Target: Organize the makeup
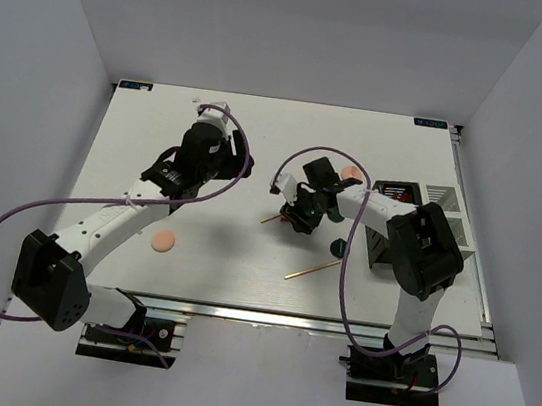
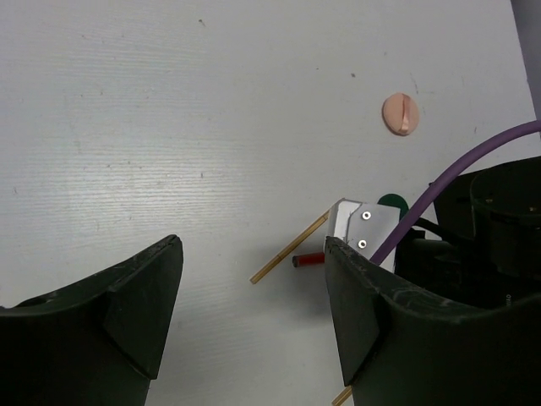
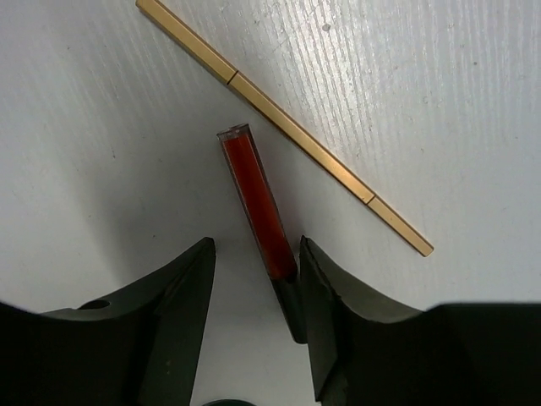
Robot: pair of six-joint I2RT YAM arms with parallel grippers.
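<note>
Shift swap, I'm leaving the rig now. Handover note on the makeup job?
The left gripper is open and empty over the table.
The right gripper is open, straddling the red tube lying beside a tan stick; not grasped yet.
Loose: peach disc, second peach disc, dark green disc, second tan stick.
The compartment box holds something dark red. Nearly all sorting remains.

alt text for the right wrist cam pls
The right gripper, jaws open, straddles the dark-capped end of a slim red tube lying flat on the white table. A thin gold stick lies diagonally beside the tube, just past its clear end and not touching it.
</note>
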